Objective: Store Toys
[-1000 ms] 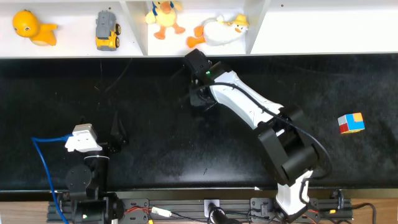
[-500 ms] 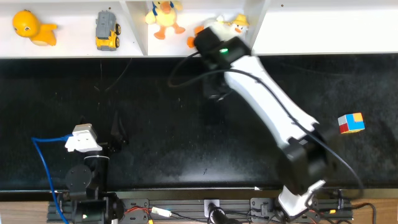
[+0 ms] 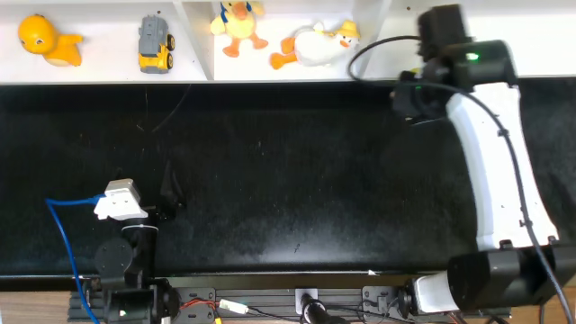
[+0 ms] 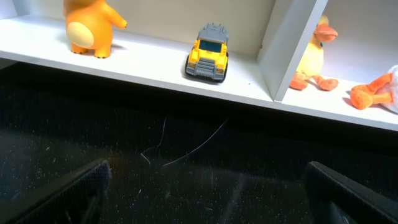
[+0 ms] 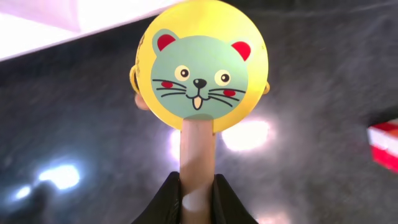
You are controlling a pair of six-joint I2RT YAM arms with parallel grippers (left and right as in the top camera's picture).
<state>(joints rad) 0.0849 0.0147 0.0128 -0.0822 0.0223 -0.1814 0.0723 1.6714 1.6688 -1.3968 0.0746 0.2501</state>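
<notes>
My right gripper point(image 5: 198, 194) is shut on the wooden handle of a rattle point(image 5: 202, 68), whose round yellow head bears a green cat face. It hangs above the black table next to the white shelf's edge point(image 5: 37, 31). Seen from above, that gripper point(image 3: 414, 94) sits at the far right, in front of the shelf point(image 3: 450, 67). A colourful cube point(image 5: 387, 146) peeks in beside the rattle. My left gripper point(image 4: 211, 199) is open near its base point(image 3: 166, 193), facing the shelf.
The shelf's compartments hold an orange dinosaur-like toy, a yellow truck point(image 3: 155, 45), a yellow duck plush point(image 3: 238, 25) and a white duck plush point(image 3: 319, 45). A blue cable point(image 3: 67, 220) loops by the left arm's base. The black table point(image 3: 270, 180) spreads between the arms.
My right arm has swung from the middle of the shelf's front to the far right, and its white link now covers the spot where the cube showed. The left arm has not moved.
</notes>
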